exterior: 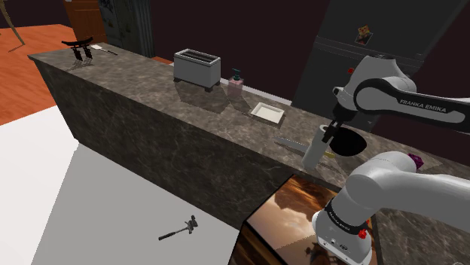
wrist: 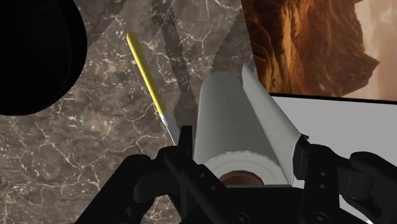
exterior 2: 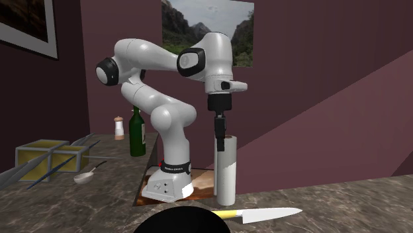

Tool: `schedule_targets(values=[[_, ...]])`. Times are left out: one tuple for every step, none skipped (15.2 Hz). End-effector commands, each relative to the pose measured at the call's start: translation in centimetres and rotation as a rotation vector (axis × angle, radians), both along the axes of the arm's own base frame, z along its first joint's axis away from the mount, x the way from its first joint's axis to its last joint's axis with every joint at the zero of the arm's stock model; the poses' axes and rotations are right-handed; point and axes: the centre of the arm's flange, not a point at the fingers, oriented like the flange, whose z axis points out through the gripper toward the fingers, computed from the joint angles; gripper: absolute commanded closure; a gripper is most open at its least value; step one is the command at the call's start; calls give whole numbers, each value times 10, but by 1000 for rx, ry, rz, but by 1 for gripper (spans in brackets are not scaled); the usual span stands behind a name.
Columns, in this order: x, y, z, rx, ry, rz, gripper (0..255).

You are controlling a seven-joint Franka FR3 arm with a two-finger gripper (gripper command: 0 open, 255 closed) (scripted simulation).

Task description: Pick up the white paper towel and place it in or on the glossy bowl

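Beside the glossy black bowl, we saw the black gripper clasping the upright white paper towel roll. It seemingly stood on the dark marble counter.

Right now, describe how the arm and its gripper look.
The arm is built of glossy white rounded links with dark joints; one link carries black FRANKA EMIKA lettering. Its white base has a dark band with lettering and a small red spot. The gripper is all black, with two angular fingers.
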Motion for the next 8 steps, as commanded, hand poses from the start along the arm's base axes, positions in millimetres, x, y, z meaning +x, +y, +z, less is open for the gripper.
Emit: schedule_targets(values=[[0, 1, 10, 0, 0, 0, 255], [0, 1, 15, 0, 0, 0, 255], [0, 1, 21, 0, 0, 0, 255], [0, 1, 26, 0, 0, 0, 255], [0, 1, 31, 0, 0, 0, 255], [0, 1, 36, 0, 0, 0, 255], [0, 1, 42, 0, 0, 0, 255], [0, 1, 47, 0, 0, 0, 255]])
